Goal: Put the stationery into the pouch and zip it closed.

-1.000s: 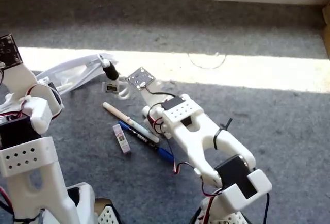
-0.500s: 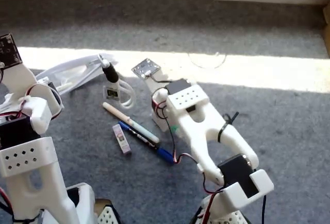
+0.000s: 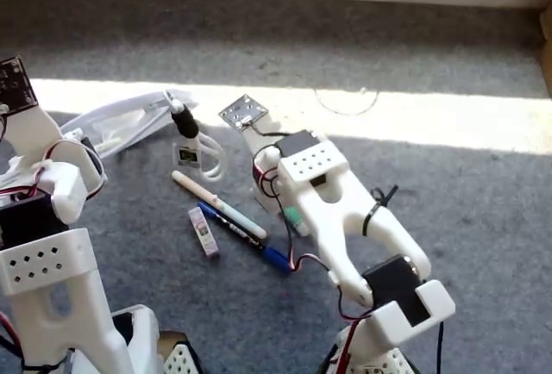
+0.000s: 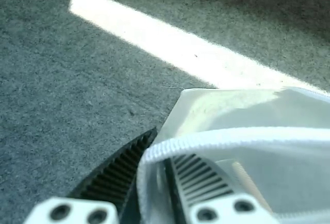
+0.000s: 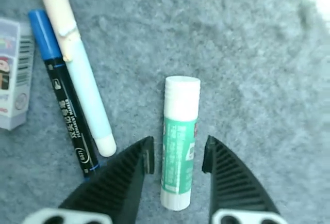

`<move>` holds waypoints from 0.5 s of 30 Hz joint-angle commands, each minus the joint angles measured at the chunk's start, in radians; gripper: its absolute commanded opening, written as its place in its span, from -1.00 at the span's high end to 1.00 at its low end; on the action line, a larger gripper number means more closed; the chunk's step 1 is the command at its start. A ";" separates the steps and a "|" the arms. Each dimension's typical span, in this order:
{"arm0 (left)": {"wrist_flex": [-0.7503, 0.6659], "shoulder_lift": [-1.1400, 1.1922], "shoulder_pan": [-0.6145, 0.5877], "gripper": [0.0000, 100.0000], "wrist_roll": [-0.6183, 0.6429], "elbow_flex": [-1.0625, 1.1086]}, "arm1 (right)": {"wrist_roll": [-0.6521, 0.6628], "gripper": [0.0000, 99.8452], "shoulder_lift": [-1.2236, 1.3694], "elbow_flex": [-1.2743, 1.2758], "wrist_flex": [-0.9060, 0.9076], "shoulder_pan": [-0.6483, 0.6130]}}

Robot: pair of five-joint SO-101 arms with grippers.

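The right gripper's (image 5: pixel 178 154) black fingers (image 5: pixel 129 175) are standing spread apart, one on each side of a green-and-white glue stick (image 5: pixel 180 141). The stick is lying flat on the grey carpet (image 5: pixel 258 53) in the gap between them, and neither finger is pressing on it. Just to the left of the stick, a cream and pale blue pen (image 5: pixel 77 69) is lying side by side with a blue-and-black marker (image 5: pixel 64 105), the two touching along their length. A small boxed item (image 5: pixel 13 90) is lying just beyond the marker, farther left.

In the high view the right arm is reaching in from the near right. Its wrist is hanging over the glue stick (image 3: pixel 293 216), which is showing as a green patch beneath it.

The left gripper's (image 4: pixel 161 149) ridged fingers (image 4: pixel 116 170) are clamping the white zip edge of the pouch (image 4: pixel 247 115), which is running between them. In the high view the pale, translucent pouch (image 3: pixel 121 128) is lying at the far left, partly in a band of sunlight crossing the carpet. A black-capped item (image 3: pixel 184 121), too small to identify, is lying just right of the pouch, well apart from the glue stick.
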 commanded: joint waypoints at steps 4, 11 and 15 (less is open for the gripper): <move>-0.018 0.018 -0.019 0.99 0.009 0.001 | 0.003 0.69 0.133 -0.062 -0.038 0.008; -0.018 0.018 -0.019 0.99 0.009 0.001 | 0.003 0.69 0.182 -0.142 -0.035 0.012; -0.018 0.018 -0.019 0.99 0.009 0.001 | 0.003 0.70 0.188 -0.143 -0.038 0.008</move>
